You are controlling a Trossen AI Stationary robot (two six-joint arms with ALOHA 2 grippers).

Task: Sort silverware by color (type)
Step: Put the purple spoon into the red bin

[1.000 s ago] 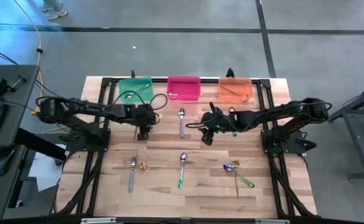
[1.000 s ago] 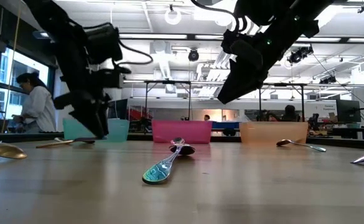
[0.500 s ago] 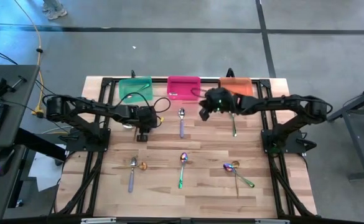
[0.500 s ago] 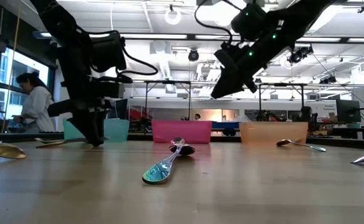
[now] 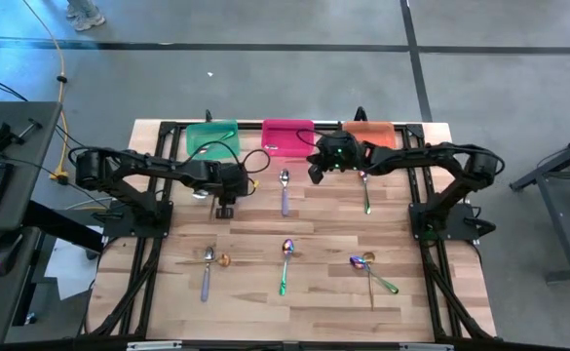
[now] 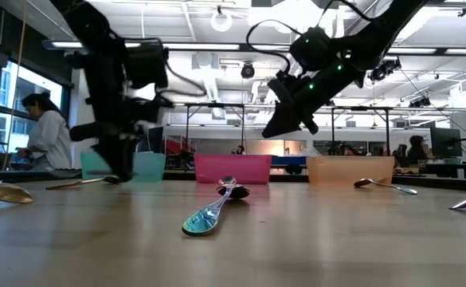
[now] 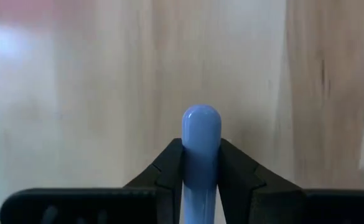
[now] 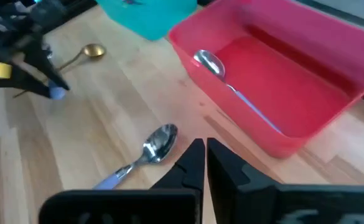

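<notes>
**Right hand drawn back to the bins, left hand pinching a lavender spoon**

In the last second the right hand [image 5: 316, 174] has travelled from the middle of the worktop [image 5: 323, 283] back toward the far row of bins. It now hangs in the air just in front of the pink bin [image 5: 287, 137], with its arm stretched out level from the right side and bent at the elbow. Its fingers [image 8: 194, 163] are pressed together and hold nothing. The left hand [image 5: 224, 209] has moved only a little. Its arm reaches in from the left and the hand points down to the worktop, in front of the teal bin [image 5: 211, 136]. It is pinching the handle of a lavender spoon [image 7: 200, 155], whose rounded end stands out between the fingers [image 7: 169, 171].

A second lavender spoon [image 5: 284, 191] lies flat in front of the pink bin, and one more lavender spoon [image 8: 231, 90] lies inside that bin. A gold spoon [image 8: 82, 55] lies near the teal bin. A green spoon [image 5: 366, 195] lies in front of the orange bin [image 5: 369, 133]. At the near side of the worktop there are a lavender spoon with a gold one [image 5: 210, 268], a green spoon [image 5: 285, 265] in the middle, and two crossed spoons [image 5: 372, 273] on the right.
</notes>
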